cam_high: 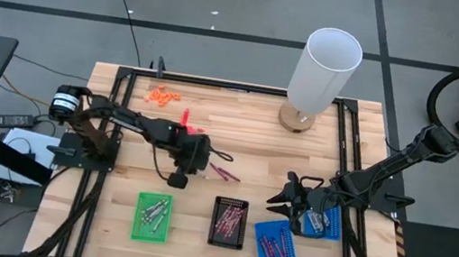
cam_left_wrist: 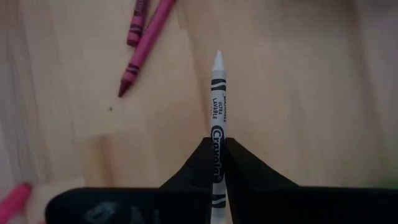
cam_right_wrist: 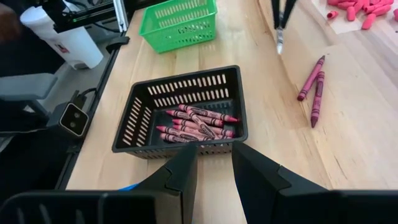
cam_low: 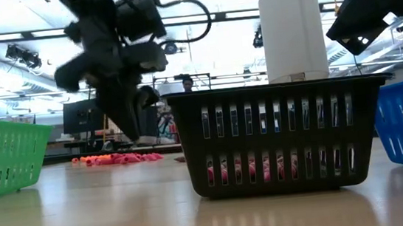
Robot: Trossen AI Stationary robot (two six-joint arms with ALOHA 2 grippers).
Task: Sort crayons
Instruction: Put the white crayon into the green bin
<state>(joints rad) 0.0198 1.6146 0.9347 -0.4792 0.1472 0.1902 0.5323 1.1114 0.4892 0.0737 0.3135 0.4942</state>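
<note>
Over the middle of the counter [cam_high: 239, 125], my left arm reached in from its base at the left edge, elbow bent, and its left pincer [cam_left_wrist: 218, 158] was clenched on a silvery-white crayon [cam_left_wrist: 218, 99]. That crayon stuck straight out past the dark fingertips [cam_left_wrist: 202, 163], point forward, above bare wood. Two maroon crayons [cam_right_wrist: 314, 87] lay loose on the counter just beside it, side by side and near each other.

Across at the right edge, my right arm stretched low toward the front, with the right pincer [cam_right_wrist: 214, 165] hanging near the far rim of the blue tray, its fingers standing apart with nothing between them.

Along the front of the counter I had three small trays in a row. I saw a green tray [cam_high: 137, 224] at the left holding several pale crayons, then the black one in the middle holding a heap of pinkish-red crayons [cam_right_wrist: 199, 123], then a blue tray [cam_high: 262, 247] at the right with more crayons in it. A small orange-pink pile [cam_high: 162, 95] sat near the far left corner, and a tall white cylinder [cam_high: 322, 74] stood at the far edge.
</note>
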